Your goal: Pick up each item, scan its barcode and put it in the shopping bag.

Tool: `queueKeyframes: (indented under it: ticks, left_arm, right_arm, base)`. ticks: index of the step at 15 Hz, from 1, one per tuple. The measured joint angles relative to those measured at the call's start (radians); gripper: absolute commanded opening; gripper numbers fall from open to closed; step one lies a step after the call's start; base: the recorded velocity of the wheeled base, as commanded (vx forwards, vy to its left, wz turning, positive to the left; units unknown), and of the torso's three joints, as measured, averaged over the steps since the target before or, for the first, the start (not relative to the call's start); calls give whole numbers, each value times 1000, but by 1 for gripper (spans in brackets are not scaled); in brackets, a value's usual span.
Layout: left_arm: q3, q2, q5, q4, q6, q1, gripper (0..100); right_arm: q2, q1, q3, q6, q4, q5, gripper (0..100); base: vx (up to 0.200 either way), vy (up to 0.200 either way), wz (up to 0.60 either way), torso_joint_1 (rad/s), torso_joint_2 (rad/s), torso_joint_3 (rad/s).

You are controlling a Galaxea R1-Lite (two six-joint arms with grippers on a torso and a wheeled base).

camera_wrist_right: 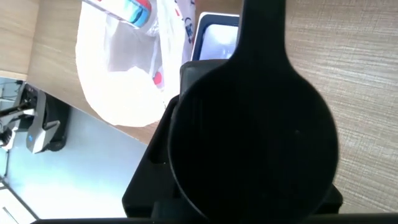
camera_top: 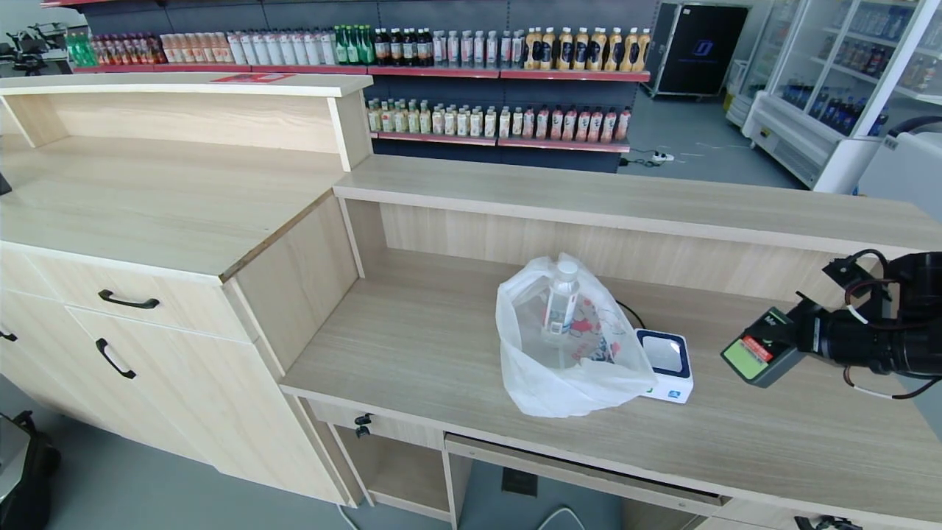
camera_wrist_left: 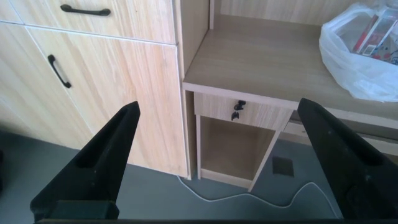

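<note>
Operator: Grippers first. How many are holding something?

Spotter: One of your two. Your right gripper (camera_top: 793,337) is clenched on one small dark box (camera_top: 759,352), pale green on its face with a red label, held over the light wooden counter (camera_top: 441,346). Your left gripper (camera_wrist_left: 219,107) hangs low in front of the pale wooden cabinet (camera_wrist_left: 124,81), its two black fingers (camera_wrist_left: 99,168) spread wide and gripping nothing.

Operator: And outward from the box?

Spotter: One flat white barcode scanner (camera_top: 666,364) lies on the counter just to your left of the box, apart from it. One thin white plastic shopping bag (camera_top: 548,375) slumps against the scanner's other side, touching it, with its mouth open upward. One clear plastic bottle (camera_top: 561,302) with a white cap stands upright inside the bag. Farther to your left, two black handles (camera_top: 126,300) show in full on the cabinet fronts. Behind the counter, two red-edged shelves (camera_top: 508,73) carry rows of bottles, too many for you to count.
</note>
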Motion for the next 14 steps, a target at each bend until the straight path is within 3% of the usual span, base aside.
queueKeyframes:
  ticks: [6, 14]
  left_arm:
    - [0, 0, 0, 0, 0, 0, 100]
    - [0, 0, 0, 0, 0, 1, 100]
  right_arm:
    - [39, -7, -9, 4, -69, 85, 0]
    - [92, -31, -30, 6, -136, 88, 0]
  base:
    - [0, 0, 0, 0, 0, 0]
    - [0, 0, 0, 0, 0, 0]
